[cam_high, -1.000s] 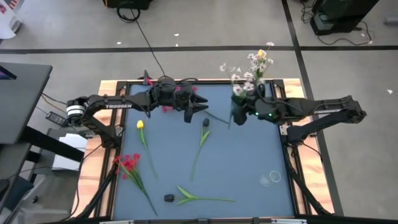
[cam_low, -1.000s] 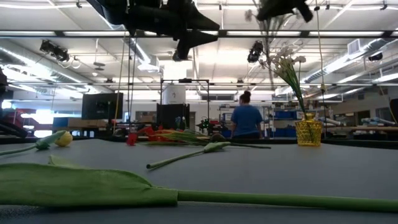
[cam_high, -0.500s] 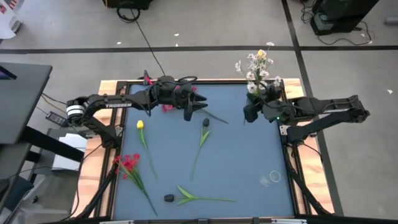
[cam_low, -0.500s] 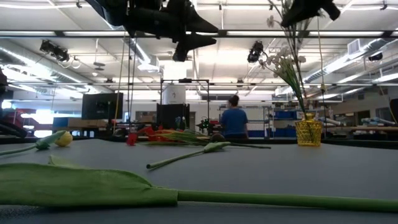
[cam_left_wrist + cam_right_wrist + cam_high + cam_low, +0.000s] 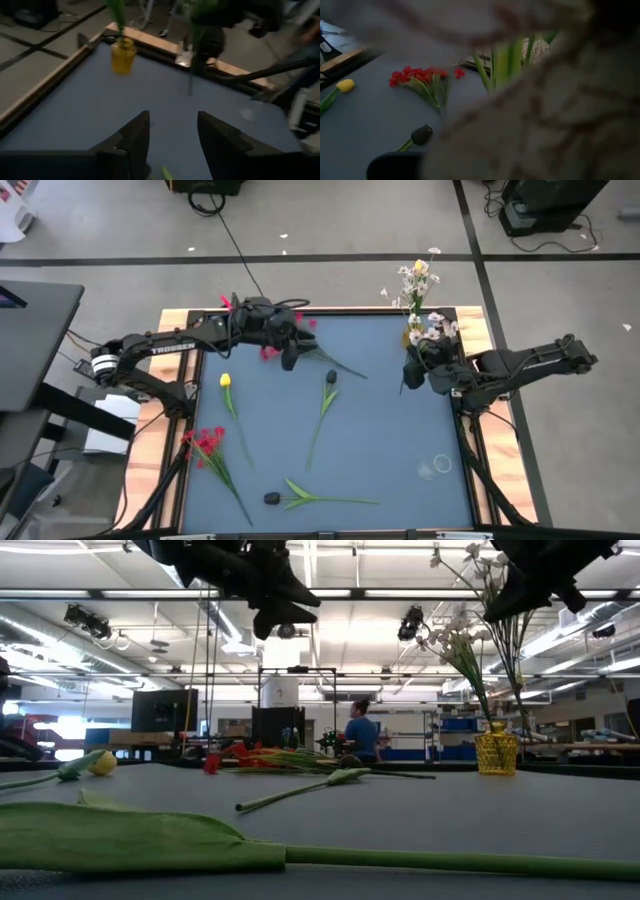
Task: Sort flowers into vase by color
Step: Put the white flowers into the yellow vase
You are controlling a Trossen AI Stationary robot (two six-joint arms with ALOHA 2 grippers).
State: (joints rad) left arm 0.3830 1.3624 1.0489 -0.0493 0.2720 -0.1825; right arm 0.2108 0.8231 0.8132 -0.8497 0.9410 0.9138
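Up at the far right corner, a white small-blossom spray on green stems hangs in the right pincer, clenched on the stems, blossoms above, stem ends dangling over the worktop near the small yellow glass vase, which already holds another white spray. Right arm reaches in from the right edge, raised off the surface. On the blue worktop lie a red blossom cluster near the left edge, a yellow tulip bud, a dark-headed bud with long leaves mid-table and another dark bud at the near edge. Left pincer hovers released over a second red cluster at the far edge, holding nothing.
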